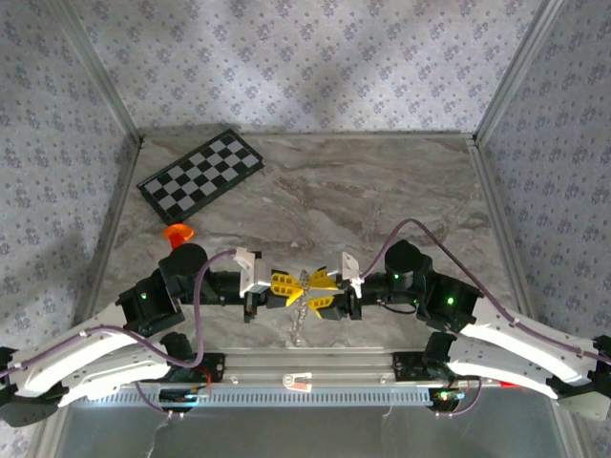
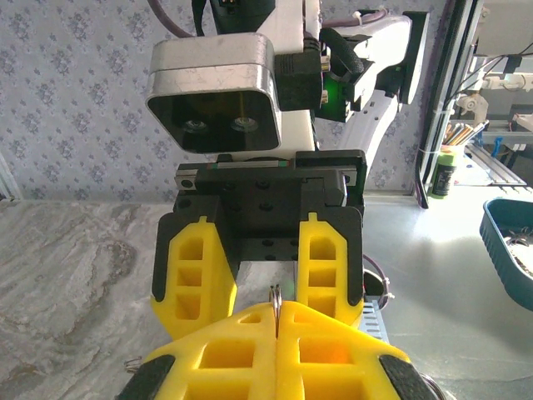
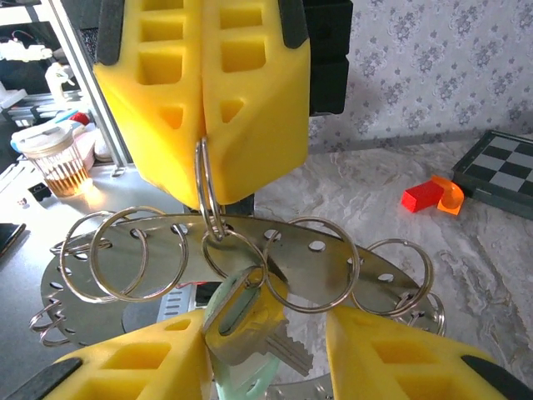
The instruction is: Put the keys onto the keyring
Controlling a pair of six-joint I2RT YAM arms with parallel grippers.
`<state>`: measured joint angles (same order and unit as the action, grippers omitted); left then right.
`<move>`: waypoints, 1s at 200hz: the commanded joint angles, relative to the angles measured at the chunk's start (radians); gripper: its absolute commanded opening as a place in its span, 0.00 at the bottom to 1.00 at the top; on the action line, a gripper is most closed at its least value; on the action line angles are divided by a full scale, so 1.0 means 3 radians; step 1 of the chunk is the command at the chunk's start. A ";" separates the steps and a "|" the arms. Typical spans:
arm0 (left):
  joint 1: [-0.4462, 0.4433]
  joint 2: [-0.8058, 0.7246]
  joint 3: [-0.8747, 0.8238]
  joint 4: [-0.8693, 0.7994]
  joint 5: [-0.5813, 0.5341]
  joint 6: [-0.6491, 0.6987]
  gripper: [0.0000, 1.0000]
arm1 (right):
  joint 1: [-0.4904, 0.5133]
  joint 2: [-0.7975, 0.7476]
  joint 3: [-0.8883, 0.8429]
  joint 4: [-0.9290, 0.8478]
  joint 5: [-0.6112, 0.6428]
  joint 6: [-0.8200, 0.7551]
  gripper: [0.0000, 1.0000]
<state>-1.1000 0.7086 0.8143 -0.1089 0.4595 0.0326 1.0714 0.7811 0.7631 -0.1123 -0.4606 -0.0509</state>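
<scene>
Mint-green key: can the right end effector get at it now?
Probably yes: the key sits between the right end effector's parted jaws, nothing in between; the left end effector pinches a split ring above.

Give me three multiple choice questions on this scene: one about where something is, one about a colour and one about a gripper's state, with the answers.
1. Where on the table does the checkerboard lie?
A. near right corner
B. far left corner
C. dead centre

2. What colour is the key's head?
A. mint green
B. red
C. black

3. How is the left gripper?
A. wide open
B. shut on nothing
C. shut on a ring of the keyring

Answers:
1 B, the top view shows it at the far left.
2 A, the right wrist view shows the pale green head.
3 C, both wrist views show it pinching a thin silver ring.
</scene>
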 commanded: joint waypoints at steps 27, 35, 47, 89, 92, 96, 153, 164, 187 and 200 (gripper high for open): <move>0.0000 -0.0030 0.0038 0.0199 0.0014 -0.0037 0.00 | 0.0014 0.0007 -0.0027 0.0097 0.0017 -0.0001 0.30; -0.0001 -0.0030 0.0035 0.0199 0.0013 -0.0047 0.00 | 0.0018 0.0008 -0.0033 0.0094 0.0026 -0.0004 0.28; 0.0000 -0.0035 0.0040 0.0199 0.0013 -0.0043 0.00 | 0.0015 0.0005 -0.0032 0.0085 0.0051 -0.0012 0.27; 0.0003 -0.0060 0.0025 0.0192 -0.0008 -0.0042 0.00 | 0.0010 -0.0026 -0.0038 0.0060 0.0114 -0.0030 0.20; 0.0001 -0.0063 0.0024 0.0194 -0.0012 -0.0038 0.00 | 0.0010 -0.0034 -0.0041 0.0062 0.0126 -0.0030 0.19; 0.0000 -0.0061 0.0019 0.0194 -0.0012 -0.0038 0.00 | 0.0011 -0.0036 -0.0042 0.0053 0.0131 -0.0034 0.18; 0.0000 -0.0087 0.0014 0.0187 -0.0033 -0.0036 0.00 | 0.0013 -0.0105 -0.0036 -0.0023 0.0195 -0.0081 0.03; 0.0002 -0.0096 0.0013 0.0177 -0.0042 -0.0036 0.00 | 0.0009 -0.0126 -0.0035 -0.0042 0.0209 -0.0095 0.01; 0.0000 -0.0099 0.0007 0.0162 -0.0058 -0.0027 0.00 | 0.0013 -0.0176 -0.0010 -0.0126 0.0259 -0.0132 0.00; 0.0000 -0.0107 0.0000 0.0164 -0.0077 -0.0032 0.00 | 0.0012 -0.0200 0.0019 -0.0199 0.0281 -0.0161 0.00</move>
<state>-1.1000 0.6979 0.8082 -0.1078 0.4408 0.0326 1.0714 0.7444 0.7540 -0.1253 -0.4061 -0.0723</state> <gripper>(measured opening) 0.044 0.051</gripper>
